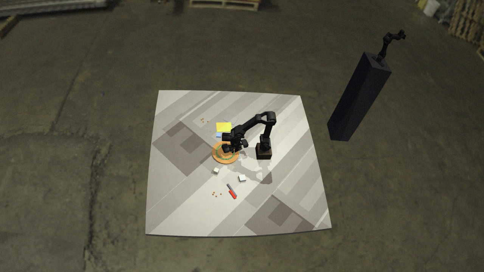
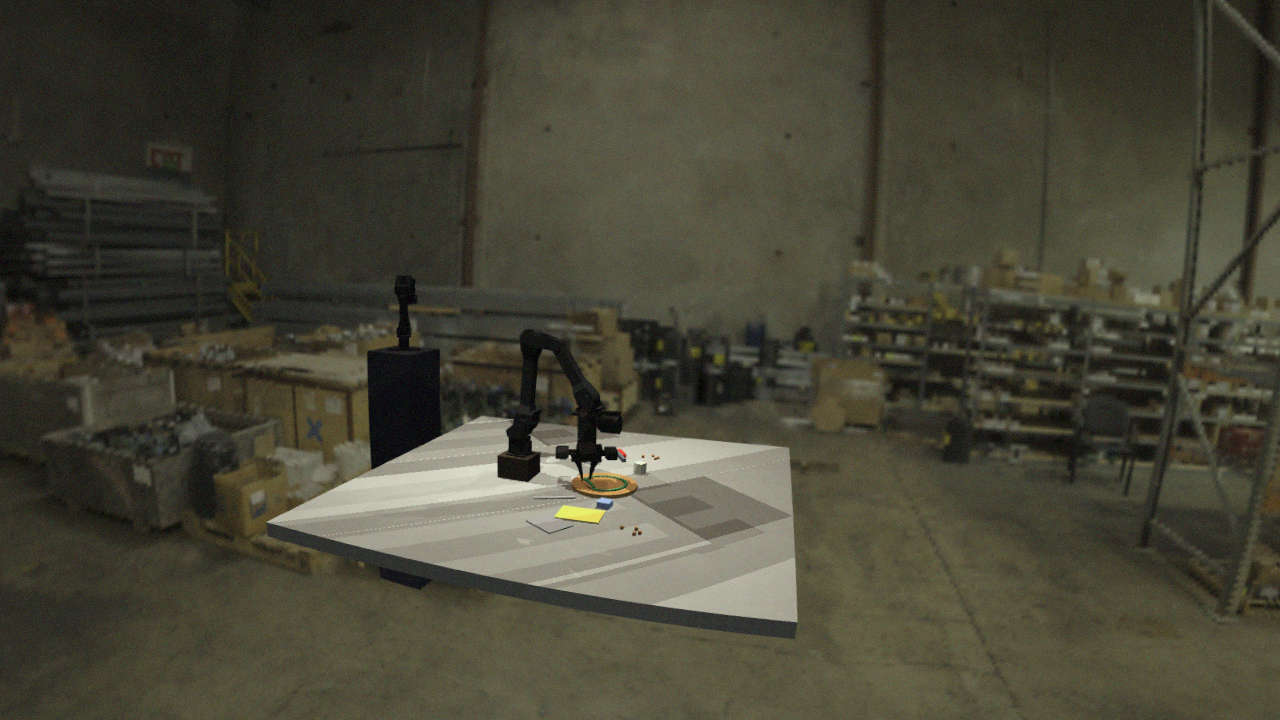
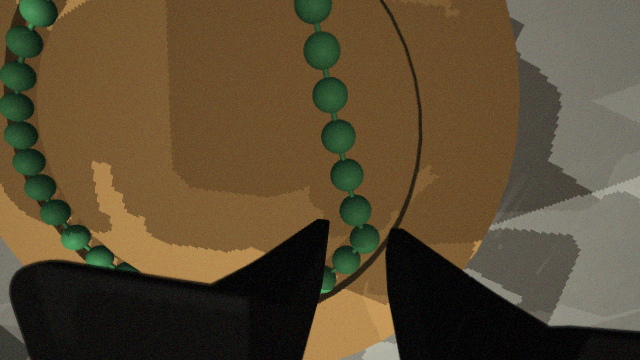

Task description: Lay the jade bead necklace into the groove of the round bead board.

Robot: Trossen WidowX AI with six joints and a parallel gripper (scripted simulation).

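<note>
The round orange bead board (image 1: 213,152) (image 2: 608,487) (image 3: 470,100) lies flat on the table. The jade bead necklace (image 1: 225,158) (image 3: 338,136) rests on it. In the wrist view its left run follows the groove, while its right run cuts inside the bare dark groove line (image 3: 420,125). Near the fingertips the beads turn sharply back to the left. My gripper (image 1: 237,149) (image 2: 586,476) (image 3: 357,236) is low over the board edge nearest the arm base, its fingers partly open. A bend of beads shows between the fingertips, with gaps beside it. The left finger hides some beads.
A blue block (image 1: 219,135) and a yellow sheet (image 1: 223,127) (image 2: 580,514) lie beyond the board. Two pale blocks (image 1: 216,171) (image 1: 242,178), a red-handled tool (image 1: 232,194) and small orange balls (image 1: 221,193) lie on the other side. A second arm stands on a dark pedestal (image 1: 358,98).
</note>
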